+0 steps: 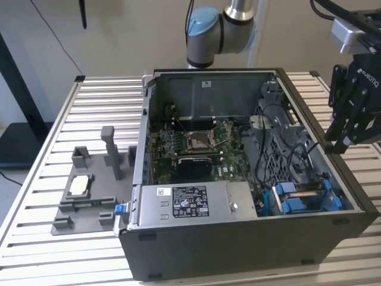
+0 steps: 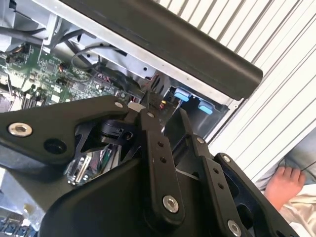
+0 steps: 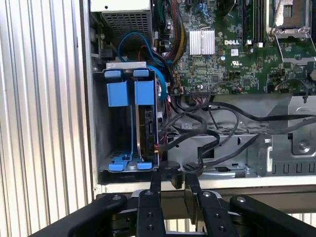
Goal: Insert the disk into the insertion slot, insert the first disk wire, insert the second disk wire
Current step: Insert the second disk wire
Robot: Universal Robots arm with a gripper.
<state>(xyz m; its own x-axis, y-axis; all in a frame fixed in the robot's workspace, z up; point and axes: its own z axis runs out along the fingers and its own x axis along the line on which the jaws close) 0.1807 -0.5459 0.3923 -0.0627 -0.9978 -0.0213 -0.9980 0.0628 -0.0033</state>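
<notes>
Since the whole job happens in one cramped corner, the trouble spots are easy to list. On the slatted table point(image 1: 36, 155) sits the open computer case point(image 1: 178, 265), with the silver power-supply box point(image 1: 190, 205) along its 6 o'clock edge in the exterior view. The gripper point(image 1: 340, 142) hangs at roughly 3 o'clock of the case, just above the side wall point(image 1: 348, 190). It's open and hasn't got hold of anything.

The drive cage point(image 3: 98, 123) is at about 4 o'clock in the case. The disk point(image 3: 146, 131) stands edge-on inside it in its blue carrier and looks seated in the slot.

Biggest worry is probably that side wall. The arm sits close over it, so a sloppy descent could clip the rim instead of clearing into the cage.

Next is the tangle of black cables point(image 3: 212, 131) draped just beside the cage. Any of them could snag and drag across the board. There's also a person's bare hand or foot point(image 2: 285, 181) just past the table edge, which is too near a moving arm for comfort.

Smallest thing is a plug point(image 3: 157, 148) by the disk's end. Whether it's mated can't be made out, and a crooked push there would bend the pins.
</notes>
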